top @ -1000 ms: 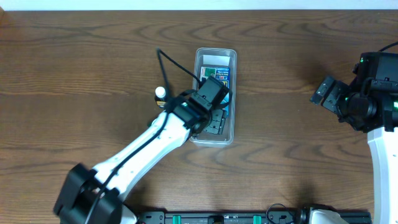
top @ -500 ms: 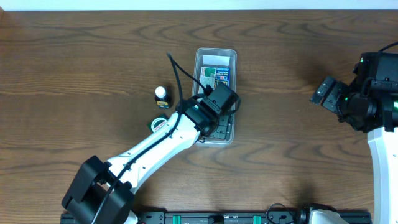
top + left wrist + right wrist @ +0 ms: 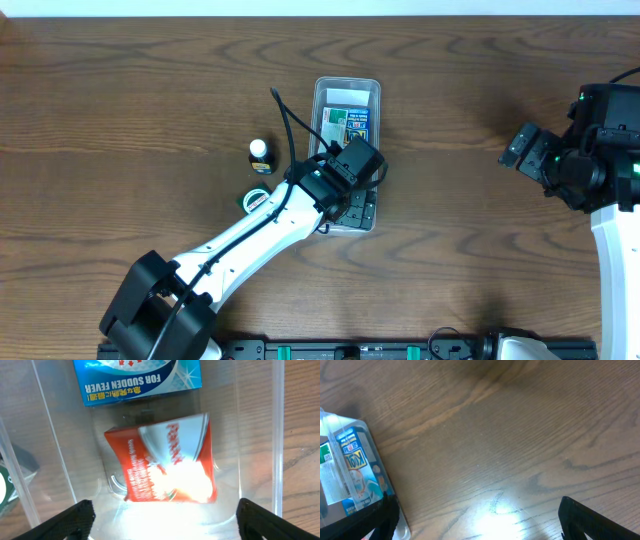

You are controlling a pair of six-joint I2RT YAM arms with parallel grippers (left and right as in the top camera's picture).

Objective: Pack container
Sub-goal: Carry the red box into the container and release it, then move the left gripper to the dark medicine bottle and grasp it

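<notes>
Left gripper (image 3: 165, 521) is hovering spread over the container (image 3: 347, 84) on the dark wood-grain table (image 3: 150, 100); right gripper (image 3: 477, 519), likewise spread, is hanging well apart.

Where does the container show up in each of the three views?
Overhead: the container lies at the centre of the picture, its long side running up and down.
Left wrist: the container fills the frame, seen from above, with a clear wall on either side.
Right wrist: only a corner of it shows, at the lower left edge.
Shared landmark: the blue box inside it.
</notes>
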